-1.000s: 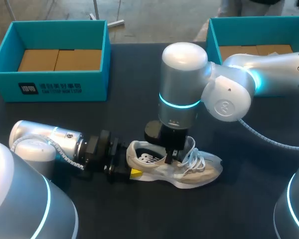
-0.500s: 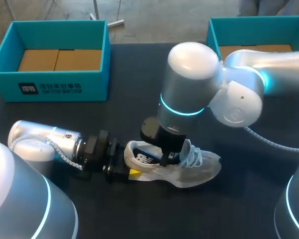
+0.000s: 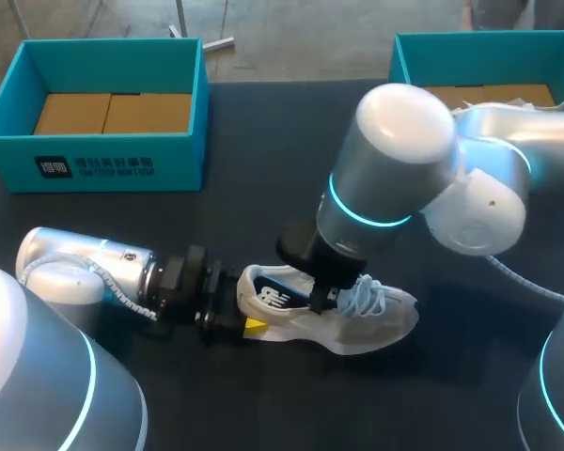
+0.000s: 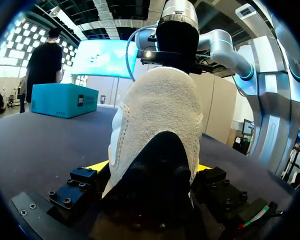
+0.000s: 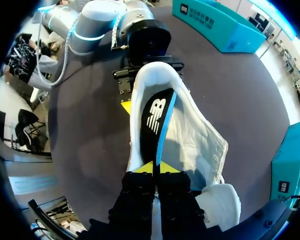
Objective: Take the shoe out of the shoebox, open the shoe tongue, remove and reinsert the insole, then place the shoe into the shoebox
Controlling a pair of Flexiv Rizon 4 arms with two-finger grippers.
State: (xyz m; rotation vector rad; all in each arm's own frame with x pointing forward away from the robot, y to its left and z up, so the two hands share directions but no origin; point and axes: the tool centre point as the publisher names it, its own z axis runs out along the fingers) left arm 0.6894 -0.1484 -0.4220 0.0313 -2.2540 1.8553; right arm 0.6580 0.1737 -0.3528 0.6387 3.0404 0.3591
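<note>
A white and beige shoe [image 3: 381, 319] lies on the dark table, heel toward my left arm. My left gripper [image 3: 247, 324] stands wide with the heel [image 4: 160, 115] filling the gap, both fingers against it. My right gripper [image 3: 320, 301] comes down into the shoe's opening. In the right wrist view its yellow tips [image 5: 153, 167] are shut on the thin blue edge of the black insole [image 5: 155, 117], which stands tilted inside the shoe [image 5: 195, 145]. The laces [image 3: 367, 296] lie loose beside the right gripper.
One teal box [image 3: 103, 160] with a cardboard floor stands at the back left, and another teal box [image 3: 404, 66] stands at the back right, partly behind my right arm. The dark table [image 3: 244, 216] lies bare between the boxes and the shoe.
My right arm has swung its upper part to the right while its gripper stayed in the shoe. The shoe stayed in place. The left arm has not moved.
</note>
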